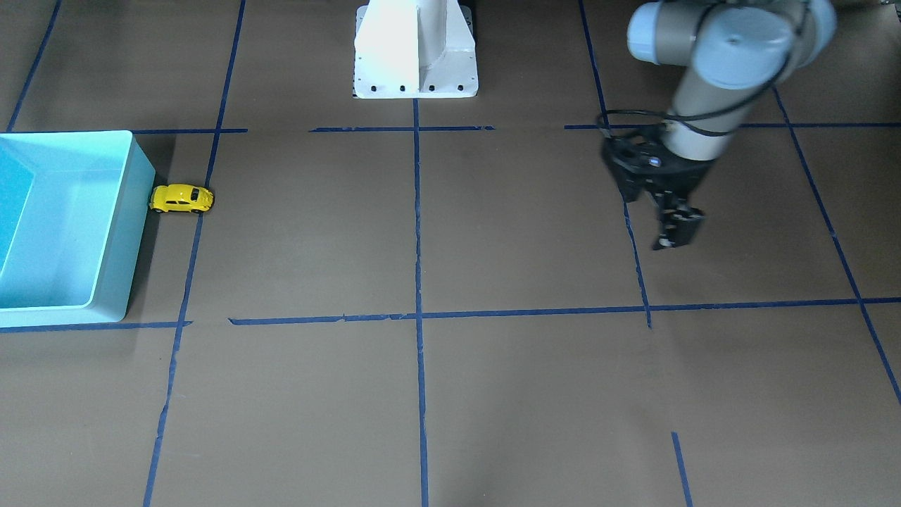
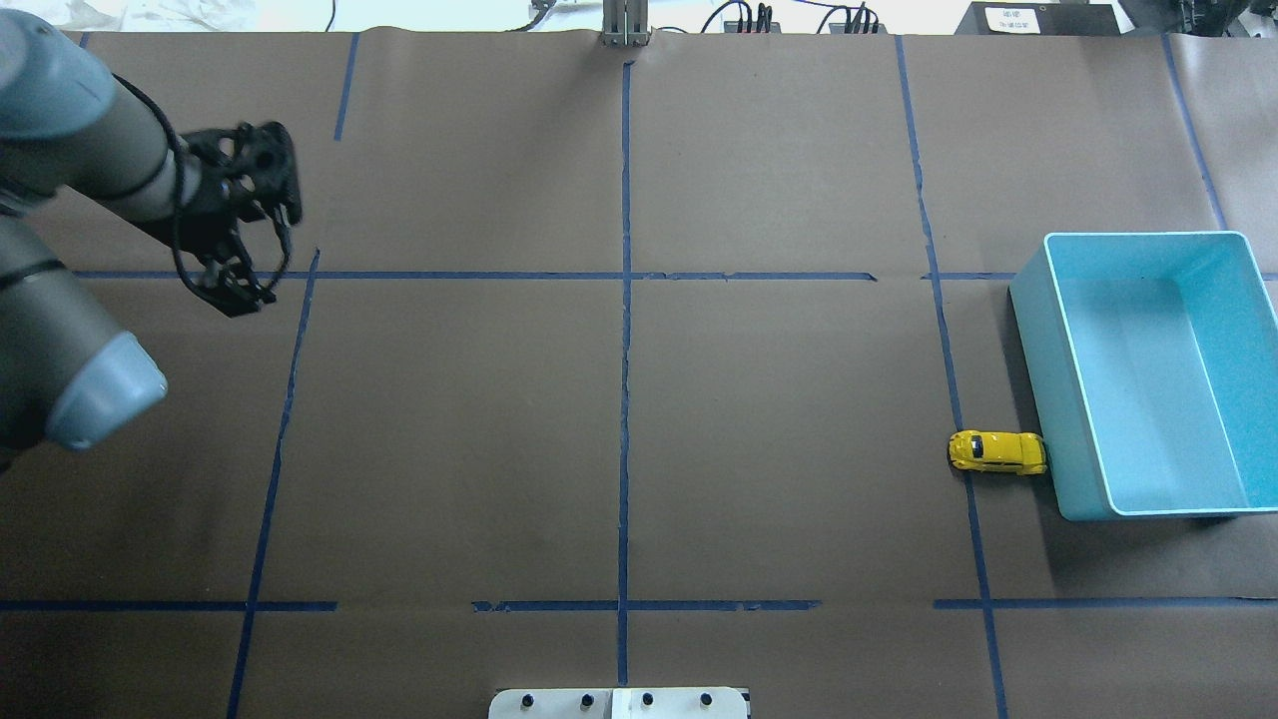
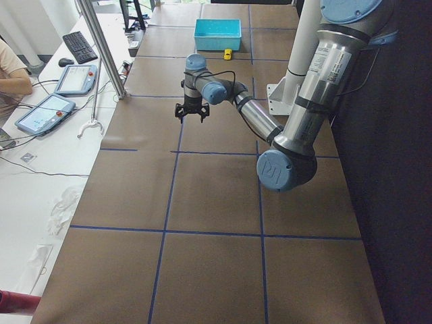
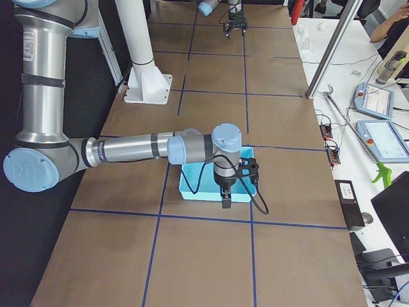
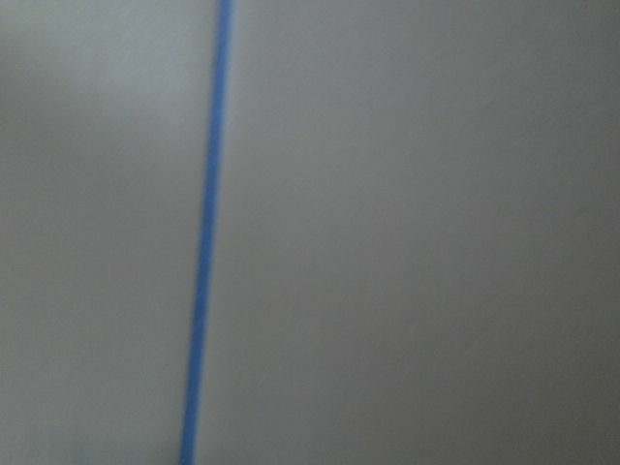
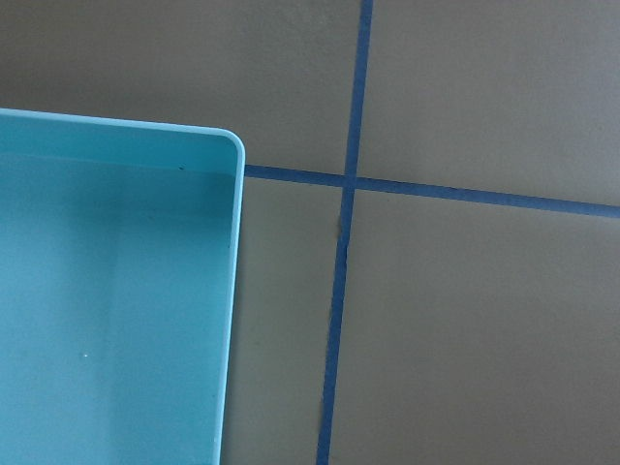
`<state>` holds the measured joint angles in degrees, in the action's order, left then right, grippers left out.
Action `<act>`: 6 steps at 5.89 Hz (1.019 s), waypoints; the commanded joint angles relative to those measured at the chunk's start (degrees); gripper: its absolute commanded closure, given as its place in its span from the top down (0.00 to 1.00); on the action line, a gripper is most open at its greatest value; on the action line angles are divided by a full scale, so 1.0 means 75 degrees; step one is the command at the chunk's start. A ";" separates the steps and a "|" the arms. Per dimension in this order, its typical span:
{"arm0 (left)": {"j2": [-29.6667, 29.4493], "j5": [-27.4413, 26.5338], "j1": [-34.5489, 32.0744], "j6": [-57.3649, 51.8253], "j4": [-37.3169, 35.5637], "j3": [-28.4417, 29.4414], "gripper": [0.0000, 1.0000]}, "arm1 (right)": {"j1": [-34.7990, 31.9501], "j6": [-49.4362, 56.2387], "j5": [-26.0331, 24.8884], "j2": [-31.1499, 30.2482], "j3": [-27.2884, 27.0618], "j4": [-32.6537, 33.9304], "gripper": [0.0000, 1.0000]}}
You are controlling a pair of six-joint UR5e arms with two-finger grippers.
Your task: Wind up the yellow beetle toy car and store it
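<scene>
The yellow beetle toy car stands on its wheels on the table, touching the left long wall of the light blue bin. It also shows in the front view and, tiny, in the left side view. My left gripper hangs over the far left of the table, far from the car; its fingers are open and empty. It also shows in the front view. My right gripper shows only in the right side view, above the bin's far edge; I cannot tell whether it is open or shut.
The bin holds nothing that I can see, and its corner shows in the right wrist view. Blue tape lines cross the brown table cover. The robot's white base stands at the table's near edge.
</scene>
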<state>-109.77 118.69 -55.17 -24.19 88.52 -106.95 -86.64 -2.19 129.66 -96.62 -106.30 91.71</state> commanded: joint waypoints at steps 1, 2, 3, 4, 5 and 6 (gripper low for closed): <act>0.0128 0.1521 -0.2068 0.0003 -0.0714 0.0941 1.00 | 0.0008 -0.0025 0.0916 0.0224 -0.0334 0.0356 1.00; 0.0477 0.1715 -0.2785 0.0015 -0.0845 0.1249 1.00 | 0.0043 0.0010 0.0922 0.0145 -0.1182 0.0741 1.00; 0.0863 0.1717 -0.3315 0.0027 -0.0846 0.1391 1.00 | 0.0357 0.0045 0.0922 0.0133 -0.1771 0.0815 1.00; 0.1099 0.1717 -0.4004 0.0015 -0.0846 0.1717 1.00 | 0.1021 0.0045 0.0922 0.0214 -0.2380 0.0816 1.00; 0.1554 0.1938 -0.4580 0.0003 -0.0834 0.1941 1.00 | 0.1863 0.0080 0.0853 0.0331 -0.2989 0.0792 1.00; 0.2150 0.2311 -0.5119 0.0003 -0.0788 0.2036 1.00 | 0.2974 0.0197 0.0202 0.0854 -0.3482 0.0804 1.00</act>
<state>-97.71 133.68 -89.35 -24.14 82.36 -92.74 -72.01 -1.39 134.72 -93.22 -128.36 97.69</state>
